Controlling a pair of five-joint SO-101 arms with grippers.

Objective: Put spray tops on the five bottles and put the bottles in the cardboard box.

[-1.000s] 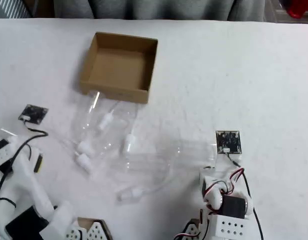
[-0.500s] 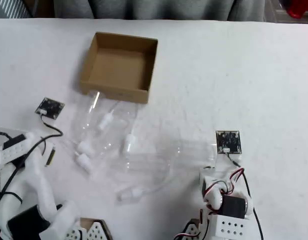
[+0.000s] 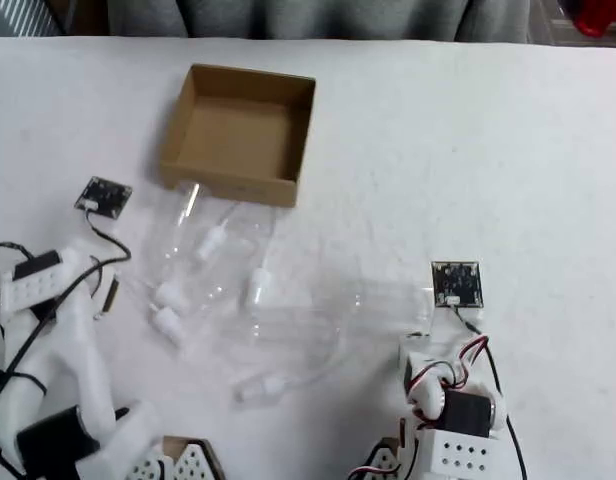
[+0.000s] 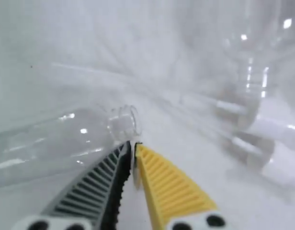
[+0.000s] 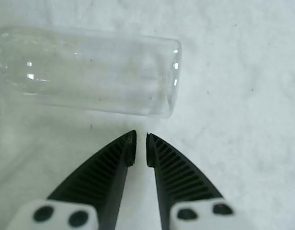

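"Now, which arm sits closer to a bottle that needs a top?"

"The left arm, by my reading. The left gripper (image 4: 133, 147) has its grey and yellow jaws almost together, with a thin slit between them, and holds nothing. Just beyond the tips, the open-necked bottle (image 4: 56, 141) lies flat on the white table (image 3: 508, 150). Its bare neck (image 4: 123, 122) is the part nearest the jaws. The body runs away to the grey-jaw side, so the long axis crosses the jaw line at a slant."

"And the right?"

"The right gripper (image 5: 141, 143) is also narrow, with a small gap and nothing in it. A second bottle (image 5: 90, 72) lies square across its path, near but not touching. Its flat base end sits just off the jaw line to one side, and the body runs off to the other."

"Where are the tops?"

"White spray tops (image 3: 214, 240) lie among the clear bottles, between the arms and the cardboard box (image 3: 228, 187). I cannot tell whether any is already seated. Every bottle I can make out lies outside the box."

"Requirement for the next move?"

"This is judgement only. Either gripper must widen before it closes on a bottle, and it should close across the long axis. The left arm has a bare neck nearest to hand."
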